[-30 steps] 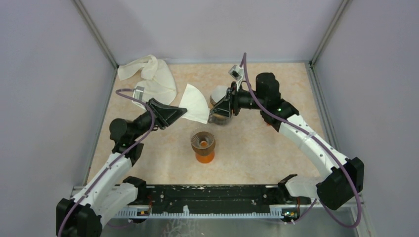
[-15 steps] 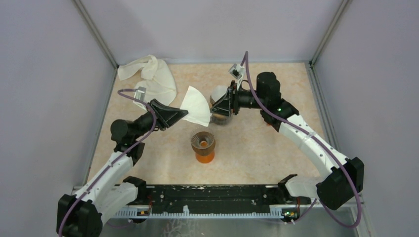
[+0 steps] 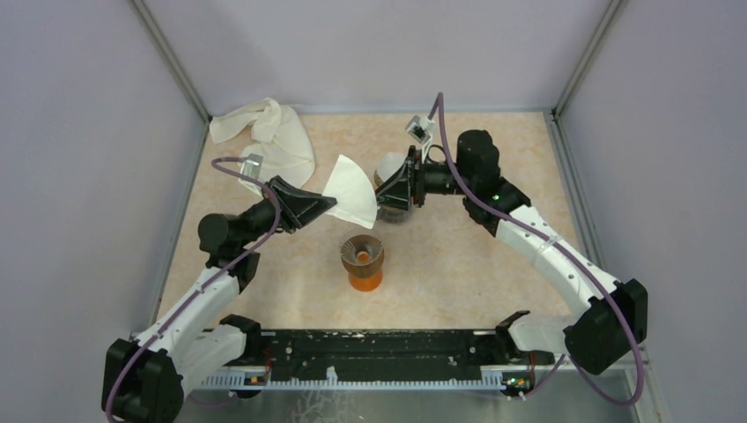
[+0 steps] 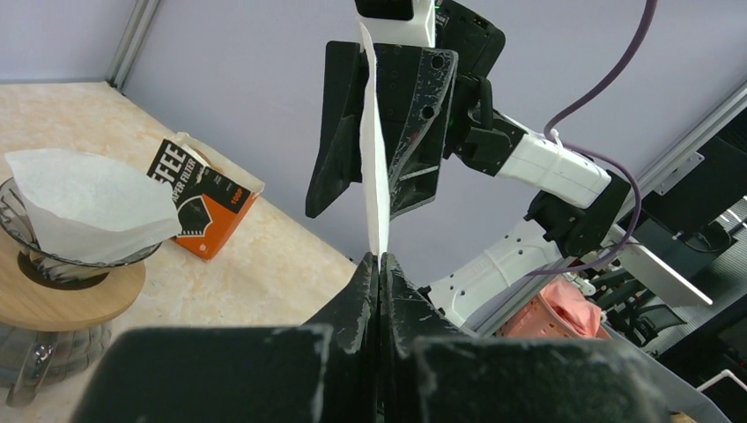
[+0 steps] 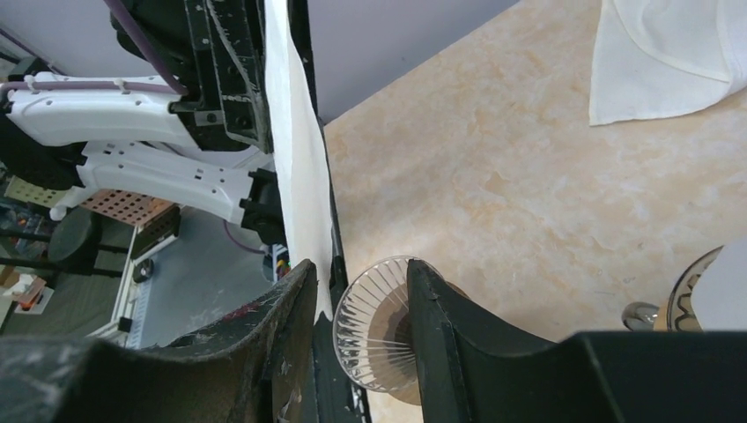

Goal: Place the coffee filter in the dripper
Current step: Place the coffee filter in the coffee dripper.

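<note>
right tool (image 5: pixel 361 275) fingers apart | coffee filter (image 5: pixel 295 159) edge-on | dripper (image 5: pixel 372 328) below

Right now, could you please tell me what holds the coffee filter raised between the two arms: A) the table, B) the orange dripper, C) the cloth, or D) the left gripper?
D: the left gripper is shut on the coffee filter; the right gripper stands open around its far edge.

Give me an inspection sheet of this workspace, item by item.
Surface: beige marbled table, no spills seen.
Job's things: coffee filter held in the air; empty dripper upright at centre.
Clutter: white cloth back left; second dripper already holding its own filter; filter box.
Hands: left hand shut on the coffee filter; right hand open, straddling its far edge.
Cables: purple cable along each arm.
Surroundings: lilac walls, metal frame.
</note>
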